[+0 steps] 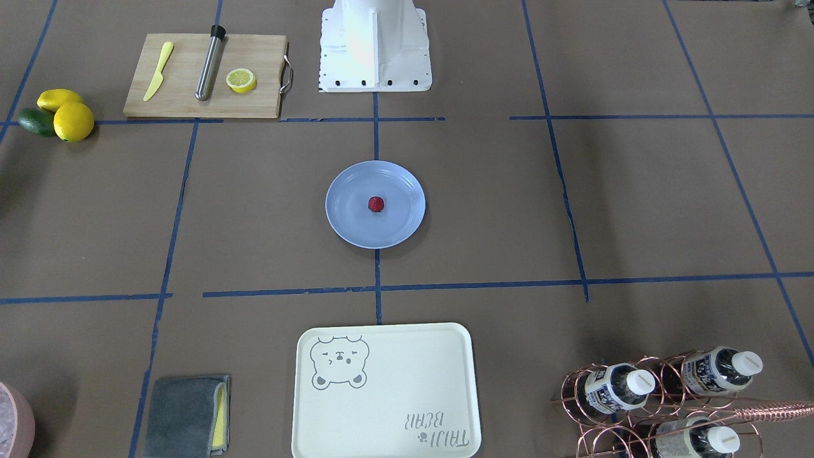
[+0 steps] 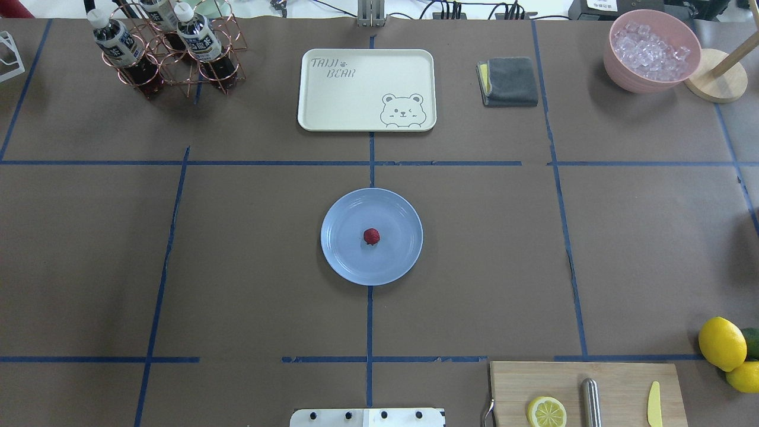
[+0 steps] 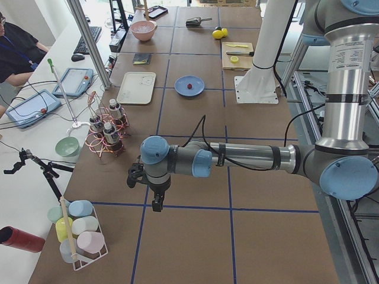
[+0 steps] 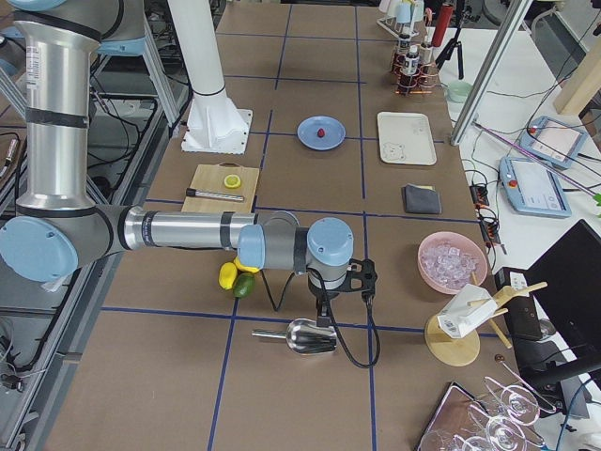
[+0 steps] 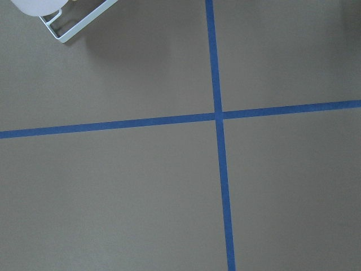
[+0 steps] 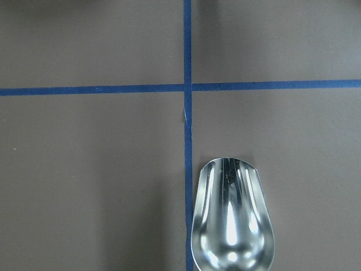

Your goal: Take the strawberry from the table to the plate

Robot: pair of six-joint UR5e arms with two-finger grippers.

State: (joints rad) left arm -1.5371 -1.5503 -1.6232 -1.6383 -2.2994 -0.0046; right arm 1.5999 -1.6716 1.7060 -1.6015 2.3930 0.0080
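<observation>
The small dark-red strawberry (image 1: 376,203) (image 2: 371,236) lies in the middle of the light-blue plate (image 1: 353,224) (image 2: 348,261), which sits at the centre of the brown taped table (image 1: 254,210). Both also show far off in the side views, the strawberry (image 3: 189,86) (image 4: 321,132) on the plate (image 3: 179,87) (image 4: 308,134). My left gripper (image 3: 155,204) hangs over bare table far from the plate. My right gripper (image 4: 319,305) hangs over a metal scoop (image 6: 231,220) at the other end. Neither gripper's fingers show in the wrist views, so I cannot tell whether they are open or shut.
A cutting board (image 2: 616,379) holds a lemon half, a metal rod and a yellow knife, with lemons (image 2: 721,343) beside it. The bear tray (image 2: 366,89), a grey cloth (image 2: 510,81), a bottle rack (image 2: 166,53) and a pink ice bowl (image 2: 651,50) line the far side. A person (image 3: 15,53) sits beyond the table.
</observation>
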